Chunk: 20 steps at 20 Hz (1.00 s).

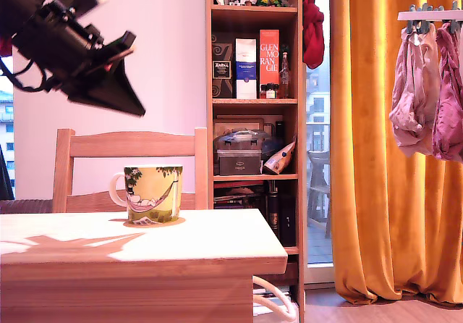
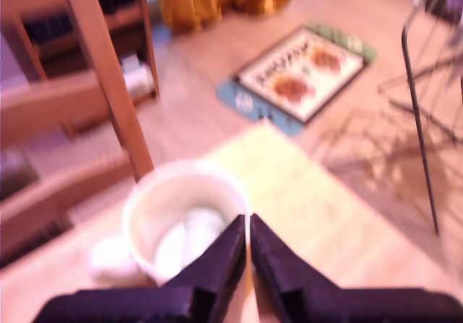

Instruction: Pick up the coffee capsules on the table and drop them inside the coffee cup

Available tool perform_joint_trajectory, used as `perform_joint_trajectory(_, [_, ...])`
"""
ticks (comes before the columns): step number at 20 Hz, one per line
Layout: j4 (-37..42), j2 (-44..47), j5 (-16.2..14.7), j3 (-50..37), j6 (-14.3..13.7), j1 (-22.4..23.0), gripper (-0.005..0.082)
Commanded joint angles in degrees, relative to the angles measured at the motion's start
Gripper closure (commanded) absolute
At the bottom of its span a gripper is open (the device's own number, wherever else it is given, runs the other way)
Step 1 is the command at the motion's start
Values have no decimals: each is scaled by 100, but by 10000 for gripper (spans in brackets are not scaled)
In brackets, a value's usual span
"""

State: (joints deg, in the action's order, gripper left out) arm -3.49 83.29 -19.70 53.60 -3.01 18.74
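The counter [image 1: 145, 247] is showing as a light wooden slab with a thick pale plank edge, smooth and sunlit, with a jagged shadow lying across its top. Behind it a slatted wooden chair [image 1: 130, 145] is standing, its flat top rail spanning the exterior view's left half. The arm's black angular gripper [image 1: 134, 106] is hanging high above the counter at the exterior view's left, tapering to a sharp wedge; in the wrist view its jaws [image 2: 248, 229] are pressing together with only a thin seam between them and nothing caught there. The coffee cup [image 1: 153, 193] is sitting on the counter, a wide glossy mug printed in yellow-green with trees and a pink hammock, its white handle curving toward the exterior view's left. Inside its smooth white bowl, pale rounded coffee capsules [image 2: 192, 240] are lying, blurred, their number unclear.
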Motion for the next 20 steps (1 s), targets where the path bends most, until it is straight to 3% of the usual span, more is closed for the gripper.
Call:
perform_joint_trajectory(1, [-66, -92, -83, -4, -52, 13, 790])
perform_joint_trajectory(8, [-164, -824, -105, -883, -15, -26, 790])
perform_joint_trajectory(11, [-264, -1456, -105, -1403, 238, -26, 790])
perform_joint_trajectory(14, [-339, -2079, -55, -1915, 682, -24, 790])
perform_joint_trajectory(18, [-632, -2813, 367, -2345, 883, -24, 790])
perform_joint_trajectory(20, [-769, -3032, 378, -2350, 905, -24, 790])
